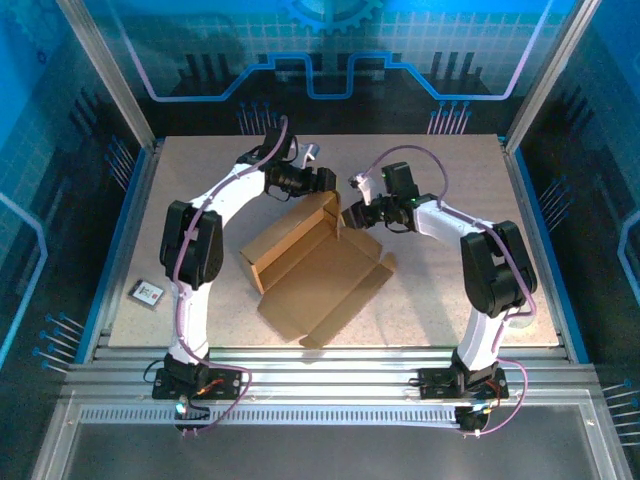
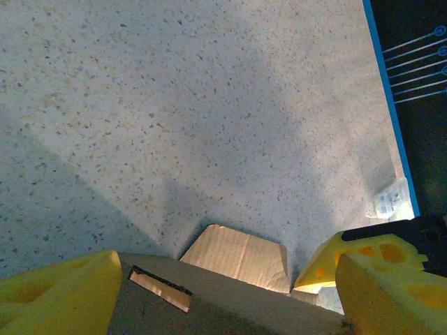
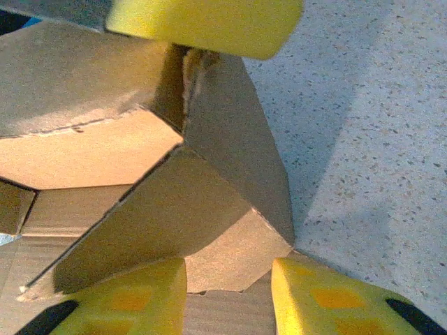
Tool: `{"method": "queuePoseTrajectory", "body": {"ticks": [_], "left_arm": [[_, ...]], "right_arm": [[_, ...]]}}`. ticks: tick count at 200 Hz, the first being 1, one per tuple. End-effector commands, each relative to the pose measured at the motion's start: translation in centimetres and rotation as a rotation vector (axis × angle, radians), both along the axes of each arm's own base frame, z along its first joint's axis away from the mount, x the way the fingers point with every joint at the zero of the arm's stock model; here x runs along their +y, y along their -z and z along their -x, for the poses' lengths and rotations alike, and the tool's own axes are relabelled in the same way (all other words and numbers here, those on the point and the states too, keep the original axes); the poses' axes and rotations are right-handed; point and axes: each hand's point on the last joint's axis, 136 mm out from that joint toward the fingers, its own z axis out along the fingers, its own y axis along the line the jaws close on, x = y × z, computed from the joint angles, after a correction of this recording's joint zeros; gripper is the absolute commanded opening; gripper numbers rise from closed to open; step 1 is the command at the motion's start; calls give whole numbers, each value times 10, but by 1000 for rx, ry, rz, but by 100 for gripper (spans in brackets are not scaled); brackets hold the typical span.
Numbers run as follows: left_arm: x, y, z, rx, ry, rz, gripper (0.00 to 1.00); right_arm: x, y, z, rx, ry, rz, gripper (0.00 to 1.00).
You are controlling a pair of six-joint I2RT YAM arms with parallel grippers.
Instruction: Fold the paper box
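Standing at the middle of the table [image 1: 430, 310], the paper box [image 1: 315, 270] is half formed, its far wall raised. The left hand [image 1: 328, 182] straddles that wall's top edge, fingers wide apart and gripping nothing, apparently to steady it. The right hand [image 1: 352, 212], fingers also parted, brackets a side flap, likely to tuck it inward.

A small dark card [image 1: 147, 292] lies near the speckled table's [image 1: 440, 170] left edge.

The pale speckled tabletop [image 1: 420, 310] carries the paper box [image 1: 320, 275] near its middle. It is brown cardboard, part raised into walls, with one wide flap spread flat toward the near edge. Well apart from it, by the near left corner, lies a small flat card [image 1: 147, 292].
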Motion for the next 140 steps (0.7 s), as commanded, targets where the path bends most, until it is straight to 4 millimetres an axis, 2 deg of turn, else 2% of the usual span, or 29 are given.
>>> {"method": "queuePoseTrajectory", "body": {"ticks": [1,47,140], "left_arm": [[-2,16,11,75,65,-8,80],[-7,14,11,102,111,18,77],[-20,11,21,161,229,83,75]], "right_arm": [[16,-14,-9,-78,-41,-17,40],[30,-15,-14,-108,-63,2,40],[32,-3,-36,-187,-25,73,40]]}}
